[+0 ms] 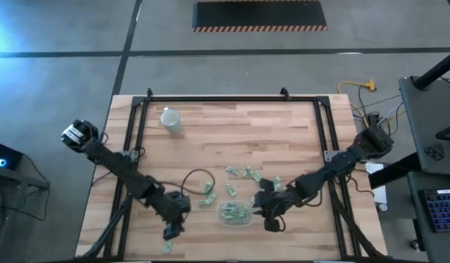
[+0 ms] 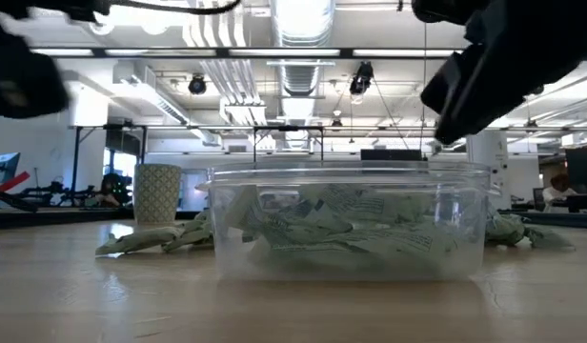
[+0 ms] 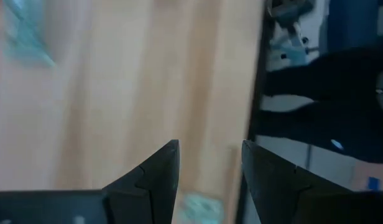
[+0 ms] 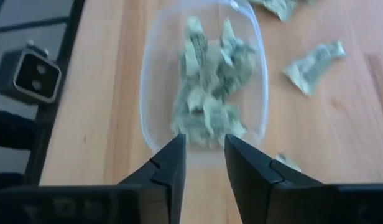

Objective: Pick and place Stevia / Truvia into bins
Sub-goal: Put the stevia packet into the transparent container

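The bin [image 1: 236,213] is a shallow clear tub near the table's near edge, and several pale green sachets [image 4: 207,99] lie crumpled inside it [image 2: 346,224]. More sachets [image 1: 231,172] lie loose on the wood on its far side and to its left [image 1: 207,200]. My right gripper [image 4: 204,146] is closing and empty; it hovers over the bin's right end [image 1: 269,218]. My left gripper [image 3: 210,152] is open and empty, left of the bin [image 1: 171,230]. It hangs over a lone sachet [image 3: 201,208] by the near edge [image 1: 166,248].
A white cup [image 1: 171,120] stands far back on the left [image 2: 158,193]. A black cable loop [image 1: 198,179] hangs partly over the leftmost loose sachets. A black frame [image 1: 137,131] runs along the table's left, far and right sides. Bare wood lies across the middle.
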